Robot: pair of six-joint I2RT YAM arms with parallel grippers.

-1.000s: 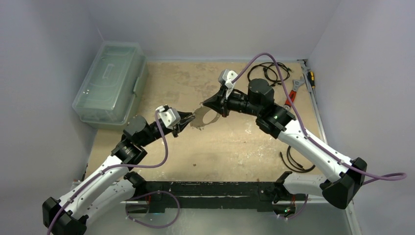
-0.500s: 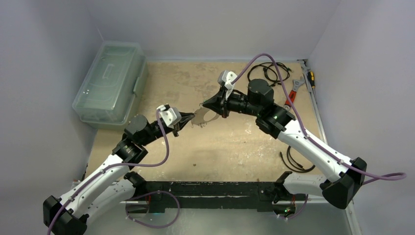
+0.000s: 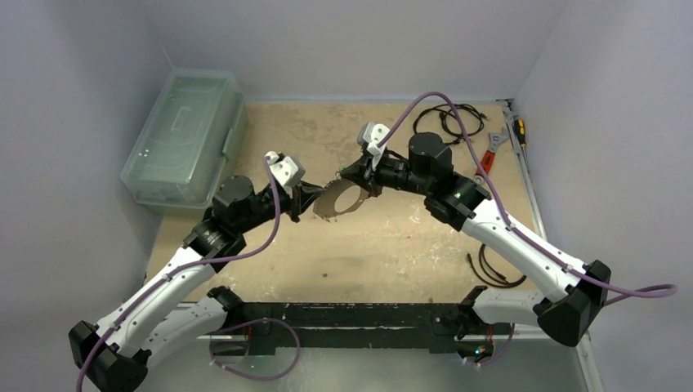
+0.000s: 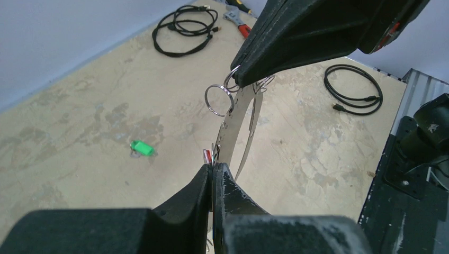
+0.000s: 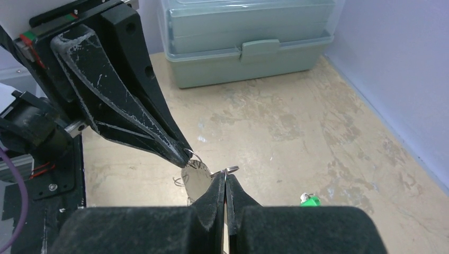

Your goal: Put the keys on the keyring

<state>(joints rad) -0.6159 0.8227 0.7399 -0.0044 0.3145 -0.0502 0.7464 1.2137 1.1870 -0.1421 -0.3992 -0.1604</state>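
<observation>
The keyring (image 4: 235, 120) (image 3: 325, 211), a flat silvery hoop, hangs above the table between my two grippers. My left gripper (image 4: 214, 168) is shut at the hoop's near end, with a red key tag (image 4: 206, 155) and a sliver of metal poking out between its fingertips. At the far end my right gripper (image 5: 226, 179) is shut on the hoop's rim, just under a small split ring (image 5: 231, 170). Another split ring (image 4: 218, 99) dangles beside that grip. A key with a green tag (image 4: 142, 148) lies loose on the table (image 5: 310, 200).
A pale green lidded toolbox (image 3: 186, 139) stands at the far left. Black cable coils lie at the back right (image 3: 445, 121) and near right (image 3: 490, 268). Hand tools (image 3: 500, 145) lie along the right wall.
My left gripper has shut at the keyring's near end. Both arms have shifted a little, and the hoop now faces the top camera more openly.
</observation>
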